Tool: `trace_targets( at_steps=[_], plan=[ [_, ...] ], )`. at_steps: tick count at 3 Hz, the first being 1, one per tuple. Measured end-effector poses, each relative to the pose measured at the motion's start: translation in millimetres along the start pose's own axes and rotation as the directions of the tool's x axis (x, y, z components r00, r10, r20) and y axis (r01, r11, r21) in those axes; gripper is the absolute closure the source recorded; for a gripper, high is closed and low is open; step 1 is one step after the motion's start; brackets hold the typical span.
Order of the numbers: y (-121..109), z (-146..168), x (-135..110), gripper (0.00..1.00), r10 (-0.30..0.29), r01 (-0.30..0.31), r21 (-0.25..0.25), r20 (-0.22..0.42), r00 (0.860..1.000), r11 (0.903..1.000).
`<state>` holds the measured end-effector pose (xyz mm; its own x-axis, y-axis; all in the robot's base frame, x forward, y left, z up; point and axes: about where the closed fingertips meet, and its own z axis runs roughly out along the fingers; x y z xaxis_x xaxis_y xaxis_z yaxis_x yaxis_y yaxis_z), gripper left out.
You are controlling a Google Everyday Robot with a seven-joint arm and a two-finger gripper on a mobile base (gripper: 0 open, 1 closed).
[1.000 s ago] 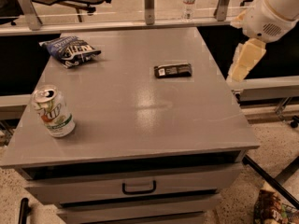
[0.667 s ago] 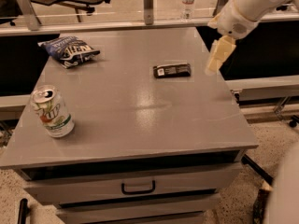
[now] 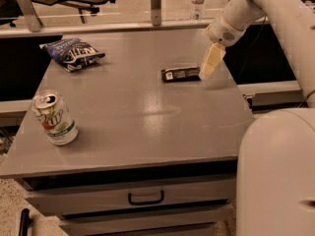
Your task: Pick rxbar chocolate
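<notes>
**While the gripper hangs at the bar's end, a stray nudge is the main risk**

Because the gripper point(image 3: 204, 71) sits low at the right end of the rxbar chocolate point(image 3: 180, 74), its tip just beside or perhaps touching the black wrapper, little room is left for error. Whether the tool is released or clenched cannot be told from this angle. The bar lies flat on the grey table point(image 3: 147, 112), toward the far right, with its white label patch at the left end.

As I judge it, the likeliest failure is a push instead of a grasp. A descent that lands on the bar's end, not astride it, would slide the slick wrapper leftward or spin it on the smooth top. The bar is also thin and lies flush, so a closing grip set too high could slip over the wrapper and come up with nothing. A grip set too low could scrape the tabletop.

The table's right edge is near, so a sideways knock that way might send the bar off it.

The dark blue chip bag point(image 3: 72, 53) and the soda can point(image 3: 55, 118) lie well apart to the left, so a mistaken pick seems unlikely.
</notes>
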<state>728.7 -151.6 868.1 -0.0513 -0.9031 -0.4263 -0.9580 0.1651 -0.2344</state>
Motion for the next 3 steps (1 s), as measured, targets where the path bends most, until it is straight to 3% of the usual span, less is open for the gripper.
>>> trace_targets(
  at_steps=[1, 2, 3],
  plan=[
    [14, 20, -23, 0.00, -0.017, 0.022, -0.071, 0.063, 0.998, 0.9972],
    [34, 47, -58, 0.00, -0.049, 0.063, -0.153, 0.096, 0.994, 0.9862],
    [34, 52, -56, 0.00, -0.041, 0.056, -0.156, 0.101, 0.994, 0.9862]
  ],
)
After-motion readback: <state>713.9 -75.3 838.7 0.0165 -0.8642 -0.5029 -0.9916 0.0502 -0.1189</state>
